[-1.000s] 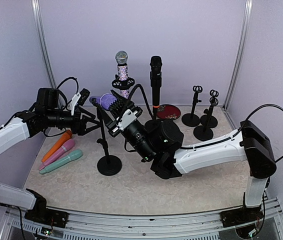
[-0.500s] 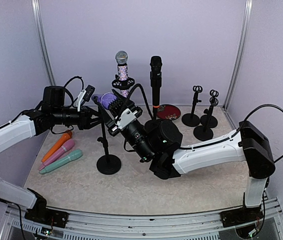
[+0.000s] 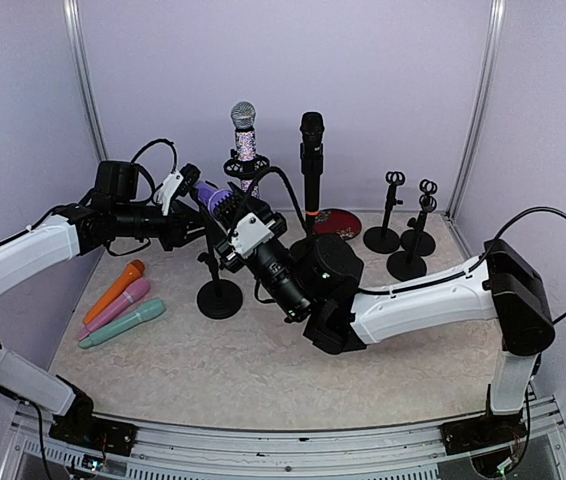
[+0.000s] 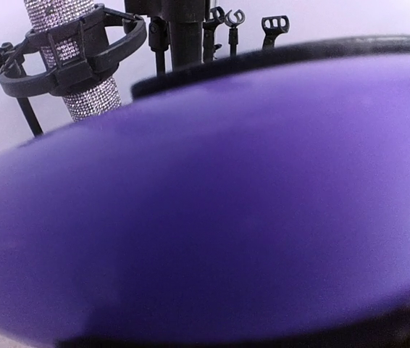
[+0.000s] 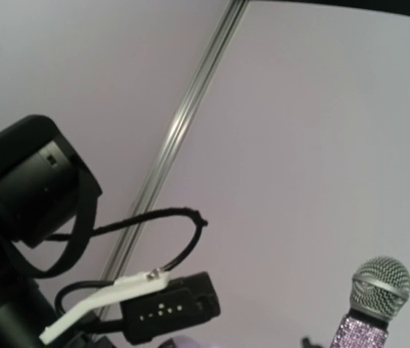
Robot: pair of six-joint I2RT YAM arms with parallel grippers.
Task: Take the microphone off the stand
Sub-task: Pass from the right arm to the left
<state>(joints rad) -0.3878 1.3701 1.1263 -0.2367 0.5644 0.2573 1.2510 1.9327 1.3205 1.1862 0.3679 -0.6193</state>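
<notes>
Beige marbled tabletop [image 3: 263, 380] carries an orange microphone [image 3: 115, 288], pink microphone [image 3: 121, 303] and teal microphone [image 3: 123, 323] lying side by side at left, a black round-based stand [image 3: 219, 299] seemingly planted mid-table, three empty stands [image 3: 406, 262] back right, red disc base [image 3: 339, 223] beside them.

Overhead, wrists close; shared purple microphone [image 3: 245, 148]

A smooth purple microphone [image 4: 212, 210] fills the left wrist view as one blurred mass (the left pincer [image 3: 201, 212] has its fingers hidden there), while the right wrist view's bottom edge cuts off the rhinestone-covered silver-headed microphone [image 5: 377, 301].
</notes>
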